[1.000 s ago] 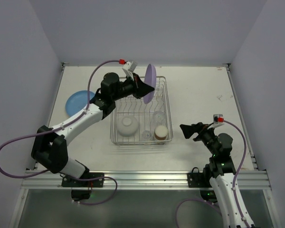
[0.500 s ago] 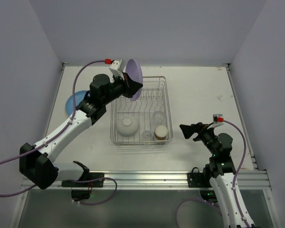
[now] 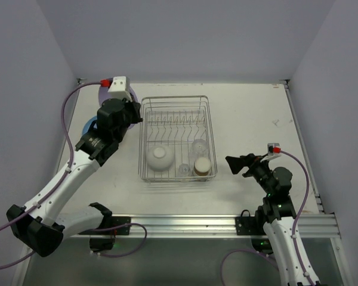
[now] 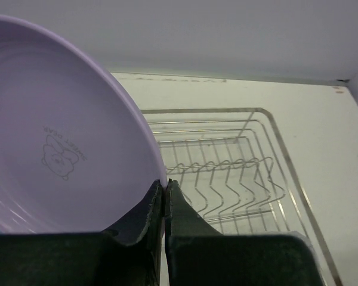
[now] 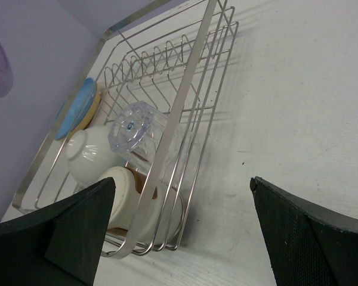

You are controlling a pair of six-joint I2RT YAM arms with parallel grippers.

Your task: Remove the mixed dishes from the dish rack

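My left gripper [image 4: 166, 185] is shut on the rim of the purple plate [image 4: 53, 149], which it holds tilted in the air to the left of the dish rack [image 3: 206, 128]. In the top view the left wrist covers most of that plate. Low in the rack sit a white bowl [image 3: 160, 158], a clear glass [image 3: 198, 146], a smaller glass [image 3: 184, 170] and a brown cup [image 3: 202, 167]. The rack's prong row [image 4: 227, 173] holds nothing. My right gripper [image 3: 238, 164] stands open just right of the rack, with nothing between its fingers.
A blue plate [image 3: 88, 130] lies on the table left of the rack, partly under my left arm, and a tan edge [image 5: 96, 101] shows beneath it. White walls close in the table on the left, back and right.
My left arm has swung left with the purple plate, from above the rack's back edge to the space over the blue plate. The right arm has not moved.
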